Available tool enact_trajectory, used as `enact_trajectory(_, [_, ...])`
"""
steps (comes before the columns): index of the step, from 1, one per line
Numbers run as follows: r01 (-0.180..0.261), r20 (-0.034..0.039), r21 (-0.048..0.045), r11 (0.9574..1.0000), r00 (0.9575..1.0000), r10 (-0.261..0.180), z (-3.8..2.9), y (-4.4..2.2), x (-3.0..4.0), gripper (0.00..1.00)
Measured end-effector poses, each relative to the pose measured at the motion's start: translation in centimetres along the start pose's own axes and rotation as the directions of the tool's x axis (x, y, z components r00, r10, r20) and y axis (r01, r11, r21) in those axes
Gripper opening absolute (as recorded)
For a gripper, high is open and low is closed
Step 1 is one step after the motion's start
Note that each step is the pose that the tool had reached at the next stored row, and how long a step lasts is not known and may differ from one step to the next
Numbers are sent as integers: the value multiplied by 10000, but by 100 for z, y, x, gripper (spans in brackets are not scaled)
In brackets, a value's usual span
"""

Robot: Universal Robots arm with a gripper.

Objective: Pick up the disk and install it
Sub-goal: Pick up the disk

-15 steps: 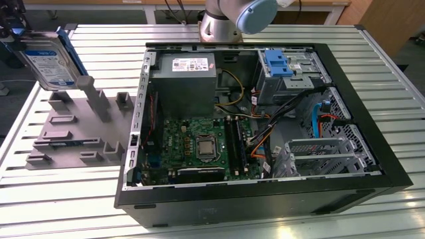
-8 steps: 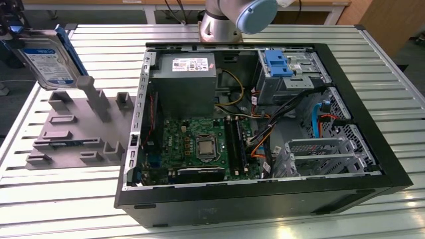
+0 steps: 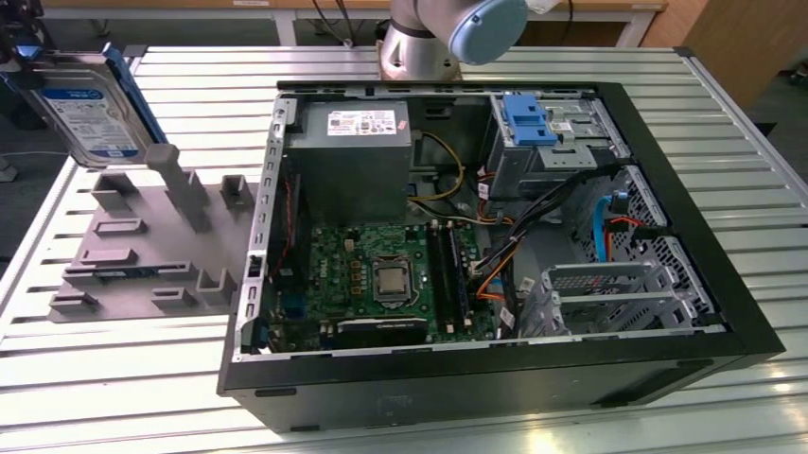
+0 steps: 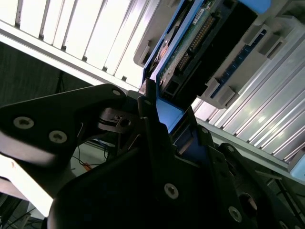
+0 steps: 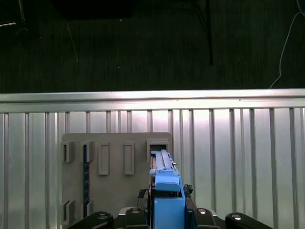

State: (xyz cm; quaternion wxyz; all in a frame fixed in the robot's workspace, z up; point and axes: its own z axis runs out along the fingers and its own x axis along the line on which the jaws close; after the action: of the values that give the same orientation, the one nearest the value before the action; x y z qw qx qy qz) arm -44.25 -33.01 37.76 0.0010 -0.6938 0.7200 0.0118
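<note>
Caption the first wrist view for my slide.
Jaws clamp the blue-framed disk edge-on over the grey slotted holder on the ribbed metal table.

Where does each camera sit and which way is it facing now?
Exterior view: off the arm, high, looking down into the open computer case; arm at the far edge, disk at the exterior view's left.
First wrist view: on the wrist, looking past the gripper down at the grey fixture.
Second wrist view: beside the fingers, close on the disk's connector end.
Both wrist views share the gripped disk and fixture.
</note>
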Motion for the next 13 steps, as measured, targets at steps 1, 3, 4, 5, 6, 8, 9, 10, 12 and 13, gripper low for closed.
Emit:
enact_trajectory(1, [0, 0, 0, 10000, 10000, 0, -5, 0, 0, 36])
enact_trajectory(3, [0, 0, 0, 10000, 10000, 0, -15, 0, 0, 36])
enact_trajectory(4, [0, 0, 0, 10000, 10000, 0, -20, 0, 0, 36])
enact_trajectory(5, [0, 0, 0, 10000, 10000, 0, -25, 0, -1, 36])
enact_trajectory(6, [0, 0, -1, 10000, 10000, 0, -31, 0, -1, 36])
enact_trajectory(8, [0, 0, 0, 10000, 10000, 0, -41, 0, -1, 36])
enact_trajectory(9, [0, 0, -1, 10000, 10000, 0, -46, 1, -1, 36])
enact_trajectory(10, [0, 0, 0, 10000, 10000, 0, -52, 1, -1, 36])
enact_trajectory(12, [0, 0, 0, 10000, 10000, 0, -63, 1, -1, 36])
enact_trajectory(13, [0, 0, -1, 10000, 10000, 0, -69, 1, -1, 36])
